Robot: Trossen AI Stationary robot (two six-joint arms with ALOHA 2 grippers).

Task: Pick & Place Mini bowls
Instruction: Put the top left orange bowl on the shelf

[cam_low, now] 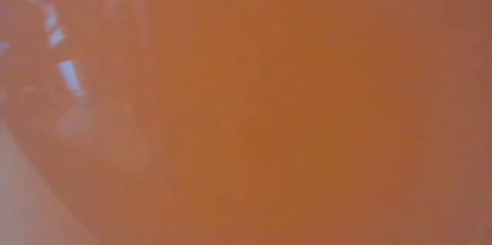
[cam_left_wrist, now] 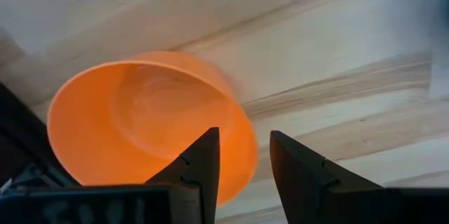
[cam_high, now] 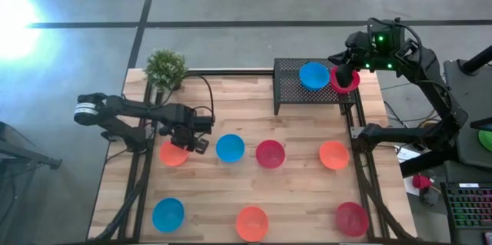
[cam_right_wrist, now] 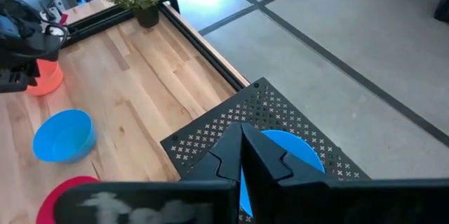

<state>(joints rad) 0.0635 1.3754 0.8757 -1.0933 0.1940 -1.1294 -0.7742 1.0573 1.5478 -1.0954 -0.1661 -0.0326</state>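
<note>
Orange bowl [cam_left_wrist: 144, 122] lies just beside the plant [cam_high: 165, 68]; our left gripper [cam_left_wrist: 242, 161] straddles its rim, jaws open. Closing off-centre could flip it. Our right gripper [cam_high: 344, 74], jaws shut, hangs empty over a red bowl [cam_high: 345, 81] on the rack [cam_high: 296, 87], far from the plant; it could slip.

Both dark arms out over the table, L low at 9 o'clock, R raised at 1 o'clock.

L arm: reaches in from the 9 o'clock edge, forearm running toward centre, wrist level; L gripper [cam_high: 187, 147] low, its two dark fingers [cam_left_wrist: 198, 168] parted w/ a narrow gap. R arm: base at 3 o'clock side, elbow folded, forearm going up to 1 o'clock, wrist bent down; R gripper [cam_high: 344, 72] w/ fingers [cam_right_wrist: 231, 155] pressed together.
</note>
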